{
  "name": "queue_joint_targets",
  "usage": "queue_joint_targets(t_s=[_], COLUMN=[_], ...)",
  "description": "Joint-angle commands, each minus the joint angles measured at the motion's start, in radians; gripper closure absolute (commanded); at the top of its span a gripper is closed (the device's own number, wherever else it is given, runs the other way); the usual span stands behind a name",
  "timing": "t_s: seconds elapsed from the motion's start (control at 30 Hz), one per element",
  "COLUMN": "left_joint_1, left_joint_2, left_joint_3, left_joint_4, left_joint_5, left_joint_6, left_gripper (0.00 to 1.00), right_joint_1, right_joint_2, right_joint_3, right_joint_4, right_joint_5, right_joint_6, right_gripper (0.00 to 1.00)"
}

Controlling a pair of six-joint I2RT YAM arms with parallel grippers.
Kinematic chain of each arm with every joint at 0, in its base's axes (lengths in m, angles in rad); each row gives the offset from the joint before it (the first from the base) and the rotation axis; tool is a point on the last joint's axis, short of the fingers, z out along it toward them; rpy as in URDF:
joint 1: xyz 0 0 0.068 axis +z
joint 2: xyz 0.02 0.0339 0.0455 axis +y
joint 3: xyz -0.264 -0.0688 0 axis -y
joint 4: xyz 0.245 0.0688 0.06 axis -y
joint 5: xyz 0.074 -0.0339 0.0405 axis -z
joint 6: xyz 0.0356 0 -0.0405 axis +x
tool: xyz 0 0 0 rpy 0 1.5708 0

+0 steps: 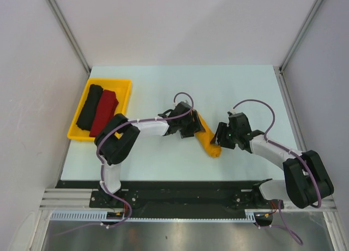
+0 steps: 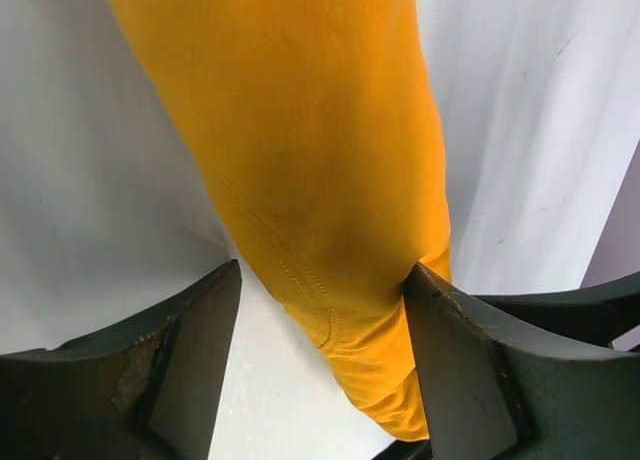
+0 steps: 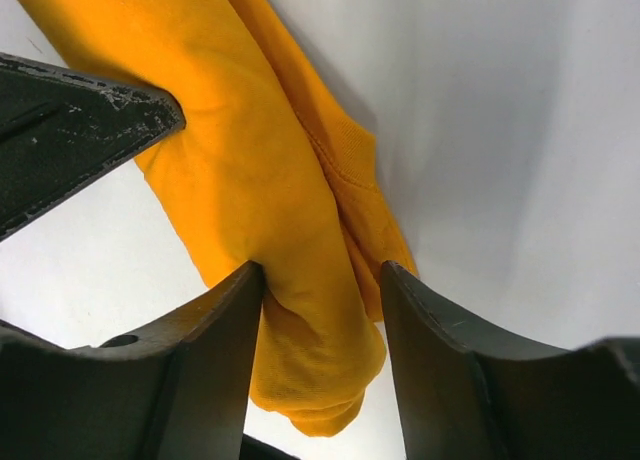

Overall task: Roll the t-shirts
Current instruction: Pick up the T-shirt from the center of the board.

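At table (image 1: 245,87) center, mustard t-shirt (image 1: 206,135) lies as a long narrow folded strip, running 11 to 5 o'clock. Left hand (image 2: 322,300) straddles its 11 o'clock end, released: one finger (image 2: 455,370) touches cloth, the other stands clear. Right hand (image 3: 322,280) at the 5 o'clock end, half open and closing on the strip, cloth between both fingers, not yet pinched. Toward 10 o'clock, yellow plastic tray (image 1: 126,84) holds black t-shirt roll (image 1: 90,105) and dark red t-shirt roll (image 1: 104,112), side by side, touching.
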Motion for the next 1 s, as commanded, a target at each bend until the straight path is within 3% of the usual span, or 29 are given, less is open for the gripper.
queue_joint_targets(t_s=[0.0,0.47,0.67,0.73,0.77,0.9,0.97], left_joint_1=[0.005,0.005,0.002,0.002,0.002,0.002,0.008], left_joint_2=[0.037,0.102,0.139,0.153,0.159,0.176,0.176], left_joint_3=[0.019,0.034,0.067,0.08,0.088,0.149,0.185], left_joint_4=[-0.034,-0.016,-0.022,-0.028,-0.034,-0.098,-0.143], left_joint_5=[-0.069,-0.083,-0.072,-0.066,-0.065,-0.078,-0.079], left_joint_6=[0.027,0.073,0.09,0.101,0.108,0.199,0.274], left_gripper=[0.28,0.34,0.42,0.5,0.61,0.81,1.0], right_joint_1=[-0.015,0.039,0.057,0.06,0.062,0.088,0.105], right_joint_2=[0.028,0.025,0.023,0.023,0.023,0.023,0.014], right_joint_3=[0.021,-0.038,-0.039,-0.039,-0.039,-0.038,-0.039], right_joint_4=[0.018,0.081,0.103,0.112,0.115,0.147,0.163], right_joint_5=[0.016,-0.022,-0.039,-0.05,-0.054,-0.059,-0.048], right_joint_6=[0.006,0.078,0.097,0.101,0.101,0.118,0.13], right_gripper=[0.5,0.5,0.5,0.49,0.48,0.44,0.38])
